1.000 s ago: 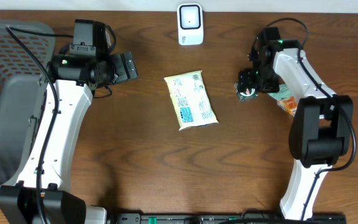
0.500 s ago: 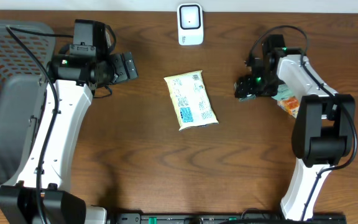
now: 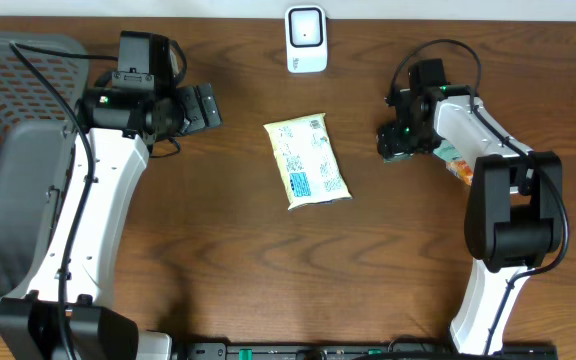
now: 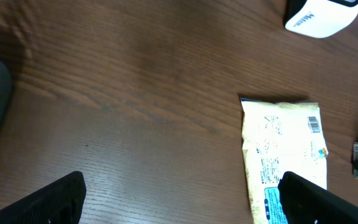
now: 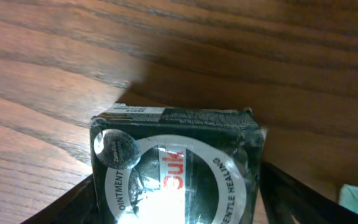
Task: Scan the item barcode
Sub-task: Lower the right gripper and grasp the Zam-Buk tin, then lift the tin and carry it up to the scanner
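Note:
A dark green ointment box with a white ring label fills the right wrist view. It sits between the fingers of my right gripper, and both fingers lie against its sides. From overhead, that gripper and the box are at the right of the table. The white barcode scanner stands at the back centre. My left gripper hangs open over bare wood at the left, holding nothing, with its fingers spread wide.
A pale yellow packet with a blue label lies flat at the table's middle; the left wrist view also shows this packet. An orange and green package lies just right of the right gripper. A grey basket fills the far left.
The right wrist has turned and come down slightly over the box, and its jaws have narrowed onto the box's sides. The left arm and the yellow packet have not moved.

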